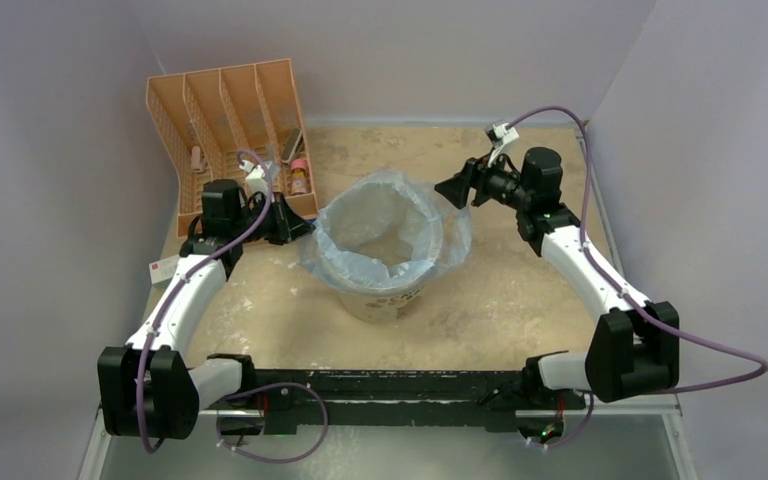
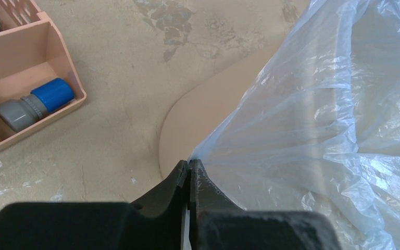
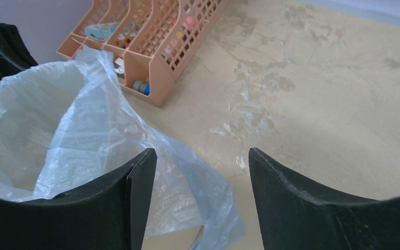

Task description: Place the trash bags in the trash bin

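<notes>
The cream trash bin (image 1: 385, 297) stands mid-table. The light-blue trash bag (image 1: 392, 212) lines it, with its edge folded out over the rim on most sides. My left gripper (image 1: 303, 228) is at the bin's left rim, shut on a pinch of the bag's edge. In the left wrist view the jaws (image 2: 190, 165) are closed with the bag (image 2: 317, 130) stretched taut from the tips over the bin's beige wall (image 2: 208, 107). My right gripper (image 1: 452, 190) is open and empty at the bin's far right, just above the loose bag edge (image 3: 83, 125), which lies under its left finger (image 3: 135, 182).
An orange slotted rack (image 1: 230, 110) stands at the back left, close behind the left gripper, holding small bottles, one grey with a blue cap (image 2: 34, 104). The rack also shows in the right wrist view (image 3: 156, 47). Grey walls enclose the table on three sides.
</notes>
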